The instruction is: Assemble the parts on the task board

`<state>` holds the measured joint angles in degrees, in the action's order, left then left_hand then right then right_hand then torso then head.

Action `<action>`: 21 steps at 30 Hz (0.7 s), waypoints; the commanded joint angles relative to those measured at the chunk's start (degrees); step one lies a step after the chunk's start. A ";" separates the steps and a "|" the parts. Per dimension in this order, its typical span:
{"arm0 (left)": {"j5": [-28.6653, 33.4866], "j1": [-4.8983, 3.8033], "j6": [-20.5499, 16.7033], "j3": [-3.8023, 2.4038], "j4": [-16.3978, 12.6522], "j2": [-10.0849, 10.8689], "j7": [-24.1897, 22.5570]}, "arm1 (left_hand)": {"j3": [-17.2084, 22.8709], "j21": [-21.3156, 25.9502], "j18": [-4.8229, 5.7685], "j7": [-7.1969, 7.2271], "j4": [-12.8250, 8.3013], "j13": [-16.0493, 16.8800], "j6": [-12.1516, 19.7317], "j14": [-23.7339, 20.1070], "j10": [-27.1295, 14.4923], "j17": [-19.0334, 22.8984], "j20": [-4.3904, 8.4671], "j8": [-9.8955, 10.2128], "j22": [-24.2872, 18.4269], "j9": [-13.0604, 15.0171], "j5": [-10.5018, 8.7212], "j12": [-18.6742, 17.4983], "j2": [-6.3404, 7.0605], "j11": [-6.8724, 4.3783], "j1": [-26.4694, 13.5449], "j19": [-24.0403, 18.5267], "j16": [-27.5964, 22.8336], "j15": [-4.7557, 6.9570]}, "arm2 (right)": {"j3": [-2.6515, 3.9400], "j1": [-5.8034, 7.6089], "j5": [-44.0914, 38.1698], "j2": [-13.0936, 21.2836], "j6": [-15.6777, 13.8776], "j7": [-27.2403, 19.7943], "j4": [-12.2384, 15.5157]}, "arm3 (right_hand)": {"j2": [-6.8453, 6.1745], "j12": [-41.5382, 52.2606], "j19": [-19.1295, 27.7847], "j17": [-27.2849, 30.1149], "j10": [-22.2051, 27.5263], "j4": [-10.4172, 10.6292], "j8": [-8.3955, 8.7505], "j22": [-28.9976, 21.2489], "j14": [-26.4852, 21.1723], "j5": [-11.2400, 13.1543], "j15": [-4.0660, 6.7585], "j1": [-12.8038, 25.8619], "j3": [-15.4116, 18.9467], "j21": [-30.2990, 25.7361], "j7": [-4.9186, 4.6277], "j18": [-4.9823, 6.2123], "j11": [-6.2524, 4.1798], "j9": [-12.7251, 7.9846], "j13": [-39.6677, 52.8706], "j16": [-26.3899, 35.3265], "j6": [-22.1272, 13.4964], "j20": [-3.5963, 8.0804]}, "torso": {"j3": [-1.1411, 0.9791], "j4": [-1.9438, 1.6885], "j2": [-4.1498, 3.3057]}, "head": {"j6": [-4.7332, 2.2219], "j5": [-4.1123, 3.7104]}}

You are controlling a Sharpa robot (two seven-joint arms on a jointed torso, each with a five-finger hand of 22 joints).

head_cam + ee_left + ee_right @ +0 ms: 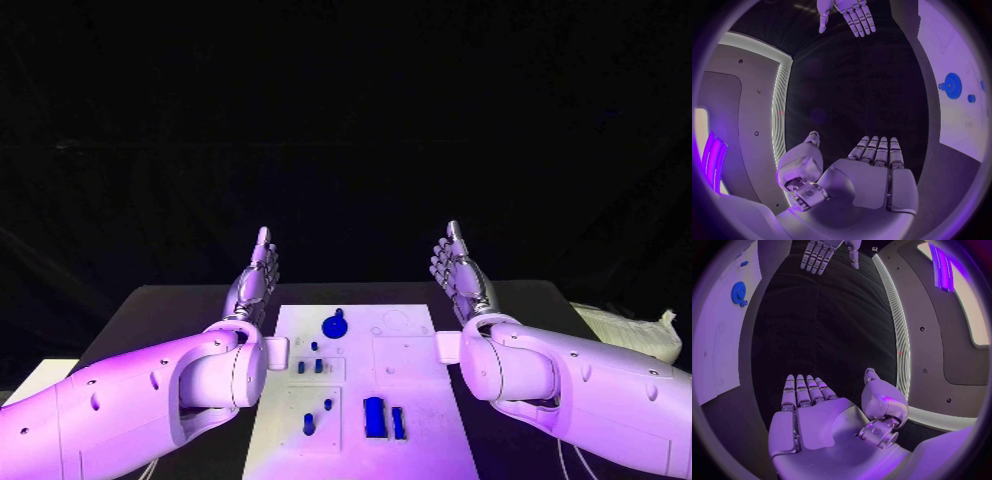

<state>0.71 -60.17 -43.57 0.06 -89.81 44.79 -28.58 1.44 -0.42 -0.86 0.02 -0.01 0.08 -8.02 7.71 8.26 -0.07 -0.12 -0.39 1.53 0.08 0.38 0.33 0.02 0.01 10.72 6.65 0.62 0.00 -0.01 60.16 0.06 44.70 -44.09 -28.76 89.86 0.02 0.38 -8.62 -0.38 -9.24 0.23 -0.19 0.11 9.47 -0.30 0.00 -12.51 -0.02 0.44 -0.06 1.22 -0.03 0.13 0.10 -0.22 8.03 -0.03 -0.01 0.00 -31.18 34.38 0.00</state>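
Between the two robot hands sits the task board (411, 380), flat on the black counter (159, 310). Left robot hand (254, 283) is raised off the counter just beside the board's left edge, fingers straight and lying side by side, nothing held. Left wrist view confirms it: palm bare, fingers (878, 150) extended together, thumb (803, 159) off to the side. Right robot hand (460, 268) mirrors it just beside the board's right edge, also raised, fingers straight and together, holding nothing. Right wrist view shows the same: bare palm, fingers (803, 390) extended, thumb (878, 396) apart from them.

Parts on the board, none touched by either hand:
- blue gear (335, 325), round with a small knob, on the far part of the board, nearer the left robot hand than the right. Also seen in both wrist views (951, 85) (739, 292).
- several small blue pegs (310, 366) standing in a square recess, closer in than the gear, on the left robot hand's side.
- two more small blue pieces (309, 422) in the near-left recess, beside the left forearm.
- a larger blue block (375, 417) with a thin blue bar (398, 422) just beside it, near the board's middle, between the two forearms.

Right half of the board shows faint outlined recesses and a circular outline (398, 322) near the right robot hand.

Crumpled pale sheet or bag (627, 330) lies off the counter, well outboard of the right robot hand, past the right forearm.
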 commanded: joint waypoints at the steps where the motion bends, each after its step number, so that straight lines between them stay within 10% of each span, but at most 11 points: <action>1: -0.71 0.01 -0.55 -0.06 -0.15 -0.10 -1.22 | -1.44 0.42 0.86 -0.02 0.01 -0.08 2.41 -2.31 -2.48 0.07 0.12 0.39 -1.53 -0.08 -0.38 -0.33 -0.02 -0.01 -3.22 -1.99 -0.62 0.00 | 0.01 0.00 -0.06 -0.01 -0.03 -1.03 0.09 | -0.02 -0.38 2.59 0.38 2.77 -0.23 0.19 -0.11 -2.84 0.30 0.00 3.75 0.02 -0.44 0.06 -1.22 0.03 -0.13 -0.10 0.22 -2.41 0.03 | 0.01 0.00 0.00 | 0.00 0.00; 5: -0.71 0.01 -0.55 -0.06 -0.15 -0.10 -1.22 | -1.44 0.42 0.86 -0.02 0.01 -0.08 3.28 -3.09 -3.37 0.07 0.12 0.39 -1.53 -0.08 -0.38 -0.33 -0.02 -0.01 -4.27 -2.59 -0.62 0.00 | 0.01 0.00 -0.06 -0.01 -0.03 -1.03 0.09 | -0.02 -0.38 3.51 0.38 3.79 -0.23 0.19 -0.11 -3.87 0.30 0.00 5.14 0.02 -0.44 0.06 -1.22 0.03 -0.13 -0.10 0.22 -3.31 0.03 | 0.01 0.00 0.00 | 0.00 0.00; 6: -0.71 0.01 -0.55 -0.06 -0.15 -0.10 -1.22 | -1.44 0.42 0.86 -0.02 0.01 -0.08 8.02 -7.71 -4.22 0.07 0.12 0.39 -1.53 -0.08 -0.38 -0.33 -0.02 -0.01 -5.39 -6.65 -0.62 0.00 | 0.01 0.00 -0.06 -0.01 -0.03 -1.03 0.09 | -0.02 -0.38 3.65 0.38 3.97 -0.23 0.19 -0.11 -4.14 0.30 0.00 5.50 0.02 -0.44 0.06 -1.22 0.03 -0.13 -0.10 0.22 -3.42 0.03 | 0.01 0.00 0.00 | 0.00 0.00; 11: -0.71 0.01 -0.55 -0.06 -0.15 -0.10 -1.22 | -1.44 0.42 0.86 -0.02 0.01 -0.08 8.02 -7.71 -8.26 0.07 0.12 0.39 -1.53 -0.08 -0.38 -0.33 -0.02 -0.01 -10.72 -6.65 -0.62 0.00 | 0.01 0.00 -0.06 -0.01 -0.03 -1.03 0.09 | -0.02 -0.38 8.62 0.38 9.24 -0.23 0.19 -0.11 -9.47 0.30 0.00 12.51 0.02 -0.44 0.06 -1.22 0.03 -0.13 -0.10 0.22 -8.03 0.03 | 0.01 0.00 0.00 | 0.00 0.00; 21: -0.71 0.01 -0.55 -0.06 -0.15 -0.10 -1.22 | -1.44 0.42 0.86 -0.02 0.01 -0.08 8.02 -7.71 -8.26 0.07 0.12 0.39 -1.53 -0.08 -0.38 -0.33 -0.02 -0.01 -10.72 -6.65 -0.62 0.00 | 0.01 0.00 -0.06 -0.01 -0.03 -1.03 0.09 | -0.02 -0.38 8.62 0.38 9.24 -0.23 0.19 -0.11 -9.47 0.30 0.00 12.51 0.02 -0.44 0.06 -1.22 0.03 -0.13 -0.10 0.22 -8.03 0.03 | 0.01 0.00 0.00 | 0.00 0.00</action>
<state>0.63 -60.17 -43.94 0.06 -89.82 44.79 -28.80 0.17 -0.20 -0.86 0.03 -0.02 0.09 -0.28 0.31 0.30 -0.08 -0.01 -0.39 0.05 0.09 0.39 0.33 0.00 -0.01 0.44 0.21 0.38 -0.02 -0.01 60.16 0.30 44.71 -44.28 -28.92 89.88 -0.01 0.39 -0.26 -0.05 -0.28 0.23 -0.19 0.08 0.29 -0.30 0.01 -0.31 -0.01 0.19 0.02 0.35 -0.03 0.05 0.07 -0.23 0.20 -0.02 0.00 0.00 -31.18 34.37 -0.01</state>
